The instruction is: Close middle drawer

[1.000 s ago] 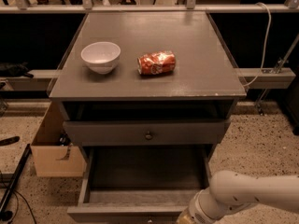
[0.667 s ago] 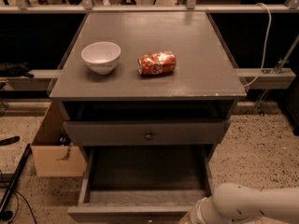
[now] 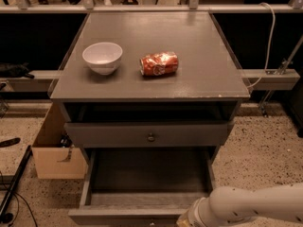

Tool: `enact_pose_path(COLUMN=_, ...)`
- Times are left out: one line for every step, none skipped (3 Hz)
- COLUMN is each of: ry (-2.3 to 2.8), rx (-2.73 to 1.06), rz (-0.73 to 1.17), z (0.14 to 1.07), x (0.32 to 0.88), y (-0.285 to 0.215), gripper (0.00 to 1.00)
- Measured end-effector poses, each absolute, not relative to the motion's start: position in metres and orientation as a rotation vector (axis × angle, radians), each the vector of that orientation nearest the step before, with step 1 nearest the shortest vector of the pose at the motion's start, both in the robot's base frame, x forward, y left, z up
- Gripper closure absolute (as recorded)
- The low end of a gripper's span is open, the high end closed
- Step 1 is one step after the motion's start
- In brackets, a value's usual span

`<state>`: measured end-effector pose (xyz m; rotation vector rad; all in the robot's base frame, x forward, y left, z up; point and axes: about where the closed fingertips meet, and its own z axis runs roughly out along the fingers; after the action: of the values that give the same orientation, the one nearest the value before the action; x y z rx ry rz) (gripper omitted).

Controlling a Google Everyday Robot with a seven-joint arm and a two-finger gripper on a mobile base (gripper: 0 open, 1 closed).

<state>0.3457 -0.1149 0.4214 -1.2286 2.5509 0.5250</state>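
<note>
Camera view looks down on the middle drawer (image 3: 147, 178), which sits in the lower centre of the frame, pulled well out from the cabinet (image 3: 203, 70). Its bare dark inside faces up and its front edge lies near the bottom edge of the frame. The gripper (image 3: 184, 220) is at the very bottom of the frame, just right of centre. It is beside the right end of the drawer's front edge and is mostly cut off by the frame. Whether it is spread or closed cannot be told. The pale arm (image 3: 255, 205) runs from it to the lower right corner.

Above the pulled-out drawer is the upper drawer (image 3: 109, 135), pushed in, with a small round knob (image 3: 151, 137) at its centre. On the cabinet top a white bowl (image 3: 102, 57) stands upright at the left. A crushed orange can (image 3: 159, 63) lies on its side near the bowl, towards the centre. A cardboard box (image 3: 54, 150) stands on the speckled floor (image 3: 265, 145) at the cabinet's left side. A white cable (image 3: 270, 37) hangs at the upper right.
</note>
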Motion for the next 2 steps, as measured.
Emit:
enact_pose_path(ry=2.546, rx=-1.228, rz=0.515, z=0.412, x=0.356, y=-0.111, gripper=1.0)
enact_pose_path(ry=2.567, rx=-1.207, rz=0.521, z=0.386, x=0.362, y=-0.11, gripper=1.0)
